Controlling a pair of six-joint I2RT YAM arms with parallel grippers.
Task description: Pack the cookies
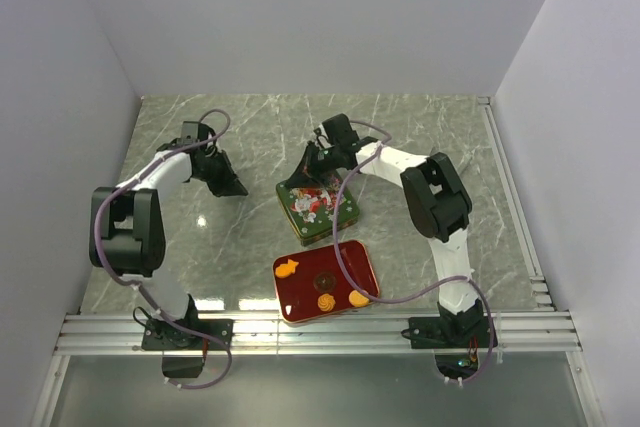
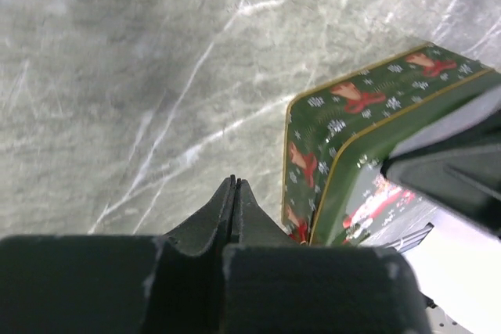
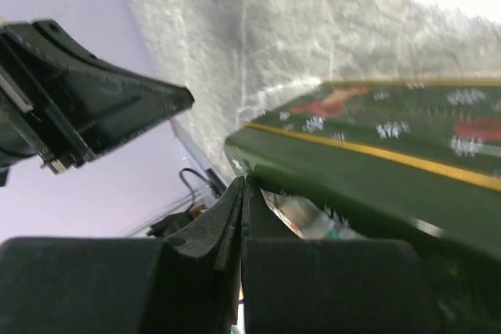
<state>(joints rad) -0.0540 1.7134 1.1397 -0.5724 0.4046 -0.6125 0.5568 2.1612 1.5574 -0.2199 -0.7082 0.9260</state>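
Several cookies lie in a red tray (image 1: pixel 345 255) near the front: an orange fish (image 1: pixel 288 267), a brown disc (image 1: pixel 323 279) and orange discs (image 1: pixel 327 301). A green Christmas tin lid (image 1: pixel 318 207) lies just behind the tray. It also shows in the left wrist view (image 2: pixel 352 127) and the right wrist view (image 3: pixel 376 134). My right gripper (image 1: pixel 318 164) is shut, with its tips (image 3: pixel 241 187) against the lid's far edge and nothing between them. My left gripper (image 1: pixel 235 188) is shut and empty (image 2: pixel 235 185), low over the table to the left of the lid.
The marble table (image 1: pixel 420 137) is walled in white on three sides. A metal rail (image 1: pixel 320 332) runs along the front by the arm bases. The left gripper shows in the right wrist view (image 3: pixel 94 99), and the right gripper shows in the left wrist view (image 2: pixel 458 166).
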